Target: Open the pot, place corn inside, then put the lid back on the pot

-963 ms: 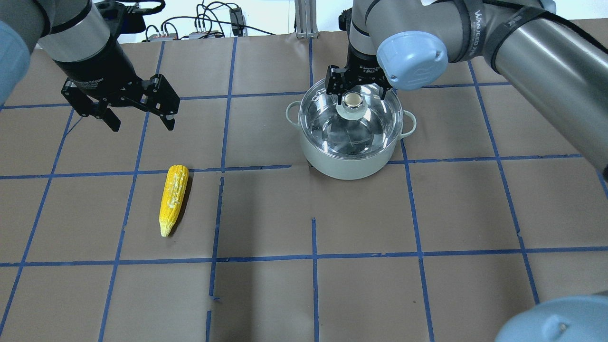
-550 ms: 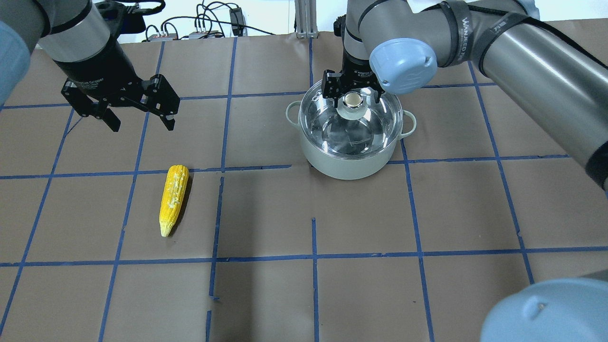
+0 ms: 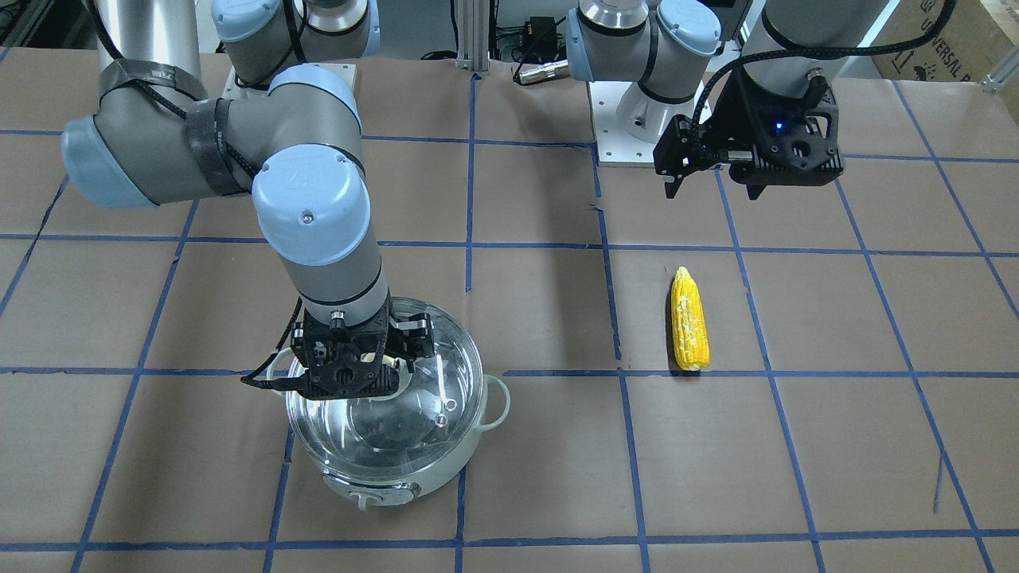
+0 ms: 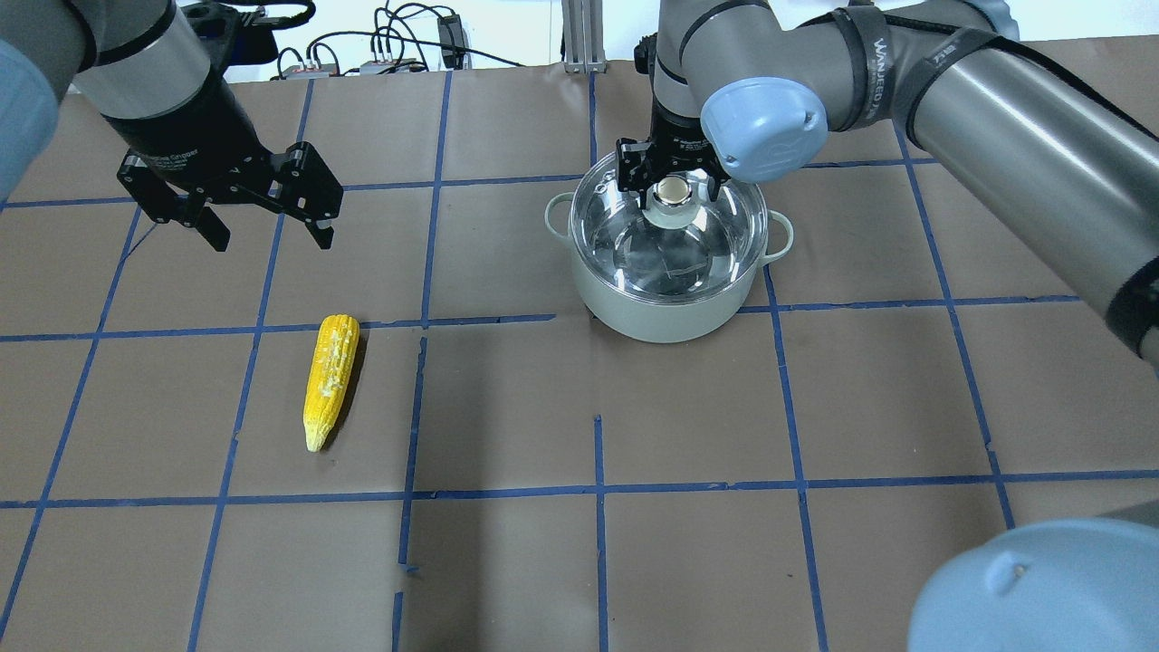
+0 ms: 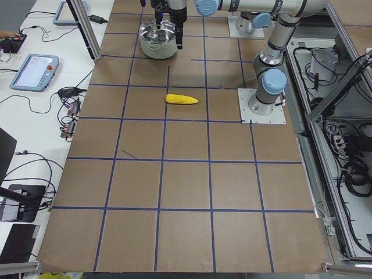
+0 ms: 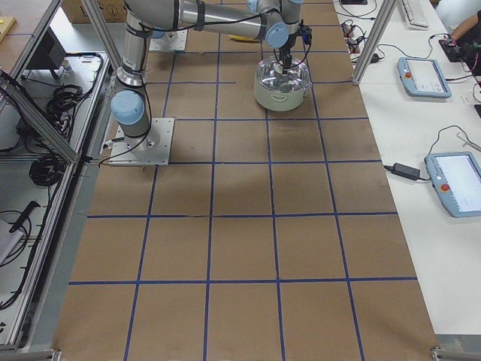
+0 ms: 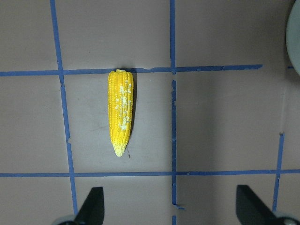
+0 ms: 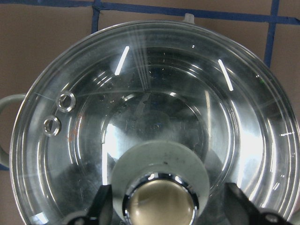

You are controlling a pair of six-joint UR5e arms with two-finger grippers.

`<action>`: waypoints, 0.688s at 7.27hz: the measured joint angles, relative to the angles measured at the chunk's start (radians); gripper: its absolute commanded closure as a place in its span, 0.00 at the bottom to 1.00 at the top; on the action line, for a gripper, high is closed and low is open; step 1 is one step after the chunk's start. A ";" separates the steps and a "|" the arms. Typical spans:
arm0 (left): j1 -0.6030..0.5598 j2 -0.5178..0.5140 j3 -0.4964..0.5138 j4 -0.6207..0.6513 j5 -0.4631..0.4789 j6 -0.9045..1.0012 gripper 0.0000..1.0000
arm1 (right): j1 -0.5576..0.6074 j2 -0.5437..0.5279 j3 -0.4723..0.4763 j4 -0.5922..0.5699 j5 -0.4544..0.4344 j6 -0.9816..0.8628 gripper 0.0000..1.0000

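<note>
The pot [image 4: 665, 317] stands right of the table's middle with the clear glass lid [image 4: 670, 249] on it. My right gripper [image 4: 672, 181] is open, low over the lid, with one finger on each side of the lid's knob [image 4: 672, 190]. In the right wrist view the knob [image 8: 161, 206] sits between the fingers [image 8: 104, 206] with gaps on both sides. The yellow corn [image 4: 330, 380] lies on the table to the left, pointed end toward the near edge. My left gripper [image 4: 270, 234] is open and empty, held above the table beyond the corn [image 7: 120, 117].
The table is covered in brown paper with blue tape grid lines [image 4: 421, 317]. Cables and electronics [image 4: 389, 54] lie past the far edge. The arm bases [image 3: 637, 119] stand at the robot's side of the table.
My right gripper has come down and slightly left around the lid's knob, its fingers now closer on each side. The left arm, corn and pot have not moved.
</note>
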 measured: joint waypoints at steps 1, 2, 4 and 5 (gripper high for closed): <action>0.000 0.000 0.000 0.000 0.000 0.000 0.00 | 0.001 -0.001 0.000 0.000 0.001 0.000 0.39; 0.000 0.000 0.000 0.000 0.000 0.000 0.00 | 0.001 -0.001 -0.001 0.000 0.001 0.000 0.40; 0.000 0.000 0.001 0.000 0.000 0.000 0.00 | 0.001 -0.001 -0.002 0.000 0.001 0.000 0.43; 0.000 0.000 0.001 0.000 -0.001 0.001 0.00 | 0.001 -0.002 -0.002 0.000 0.002 0.000 0.44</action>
